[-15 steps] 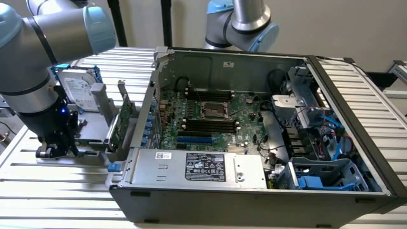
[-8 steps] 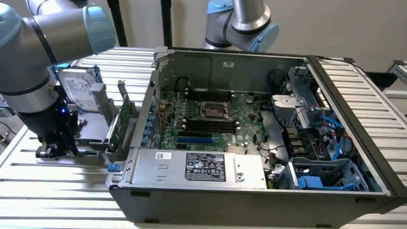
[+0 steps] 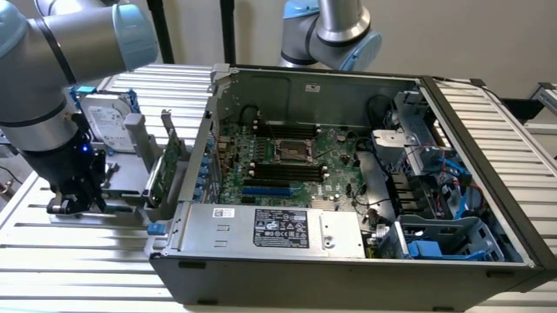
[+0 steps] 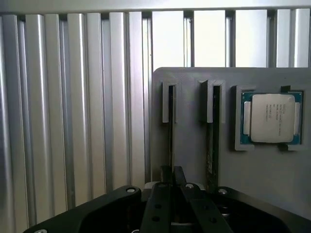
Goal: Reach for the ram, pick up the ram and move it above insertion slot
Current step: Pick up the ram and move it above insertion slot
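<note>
Ribbed silver aluminium table (image 3: 78,261) carries an open grey computer case (image 3: 348,274) with its green motherboard (image 3: 296,156) exposed. At eight o'clock in the exterior view, the black gripper (image 3: 77,203) hangs low at a grey plastic holder (image 3: 122,215).

Wrist view: the ram (image 4: 171,136), a thin green circuit-board stick, stands edge-on in a slot of that holder, near a square silver processor chip (image 4: 272,119). The jaws sit close together, apparently clamped on the stick's upper edge. It is probably light, stiff and fragile, and best pinched across its flat faces near mid-length.
</note>
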`<action>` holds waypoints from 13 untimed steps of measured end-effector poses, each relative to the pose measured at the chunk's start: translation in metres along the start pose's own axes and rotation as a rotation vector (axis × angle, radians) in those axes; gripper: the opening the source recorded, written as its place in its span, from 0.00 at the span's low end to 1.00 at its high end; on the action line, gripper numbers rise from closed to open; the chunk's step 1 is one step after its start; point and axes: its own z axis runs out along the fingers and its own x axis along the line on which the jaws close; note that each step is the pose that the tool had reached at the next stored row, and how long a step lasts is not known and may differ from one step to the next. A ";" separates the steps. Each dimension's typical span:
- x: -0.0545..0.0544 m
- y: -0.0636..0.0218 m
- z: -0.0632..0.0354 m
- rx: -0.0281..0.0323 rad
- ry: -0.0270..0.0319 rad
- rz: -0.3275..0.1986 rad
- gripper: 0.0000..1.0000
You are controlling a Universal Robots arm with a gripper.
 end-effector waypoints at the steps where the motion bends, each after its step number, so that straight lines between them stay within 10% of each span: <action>1: 0.000 0.0001 -0.0012 0.0000 0.0000 0.000 0.13; 13: 0.000 0.0011 -0.0318 0.0002 0.0002 -0.007 0.13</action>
